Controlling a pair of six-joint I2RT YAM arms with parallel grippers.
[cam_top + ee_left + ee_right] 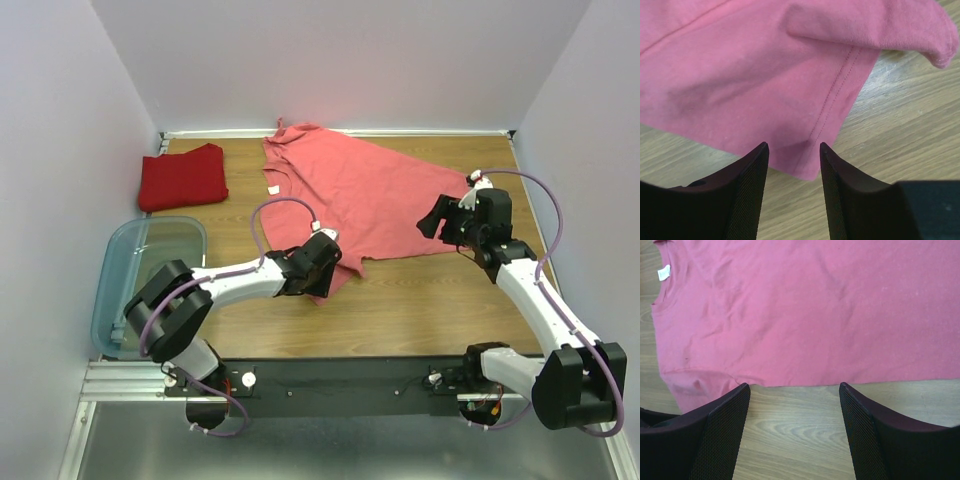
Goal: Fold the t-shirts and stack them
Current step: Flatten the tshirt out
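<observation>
Salmon-pink t-shirt (350, 195) lies spread and wrinkled at the centre of the top view. Deep red t-shirt (182, 177) sits folded, upper left. Both look like light, limp knit: expect sag and drag across the wood-grain table (420, 300).

Left gripper (793, 146): jaws part-open, stitched hem corner between the tips, not pinched.

Right gripper (795, 387): jaws wide, empty, straight shirt edge just beyond.

You'd best grip at the hem corners, where the doubled seam gives bite.
</observation>
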